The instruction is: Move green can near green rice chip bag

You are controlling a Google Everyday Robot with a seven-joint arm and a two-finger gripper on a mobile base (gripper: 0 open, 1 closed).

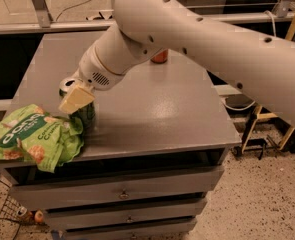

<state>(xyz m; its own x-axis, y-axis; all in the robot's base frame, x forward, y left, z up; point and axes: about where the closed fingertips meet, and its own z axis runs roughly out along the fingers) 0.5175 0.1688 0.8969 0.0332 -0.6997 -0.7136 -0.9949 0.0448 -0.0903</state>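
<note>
The green can stands on the grey table near its front left. Its lower body shows, touching the right edge of the green rice chip bag. The bag lies wrinkled at the table's front left corner and partly overhangs the edge. My gripper is right at the can and covers its upper part. A silver round rim shows just behind the gripper. My large white arm reaches in from the upper right.
A red-orange can stands at the back middle of the table, mostly hidden by my arm. The table has drawers below its front. A wooden stool stands on the floor to the right.
</note>
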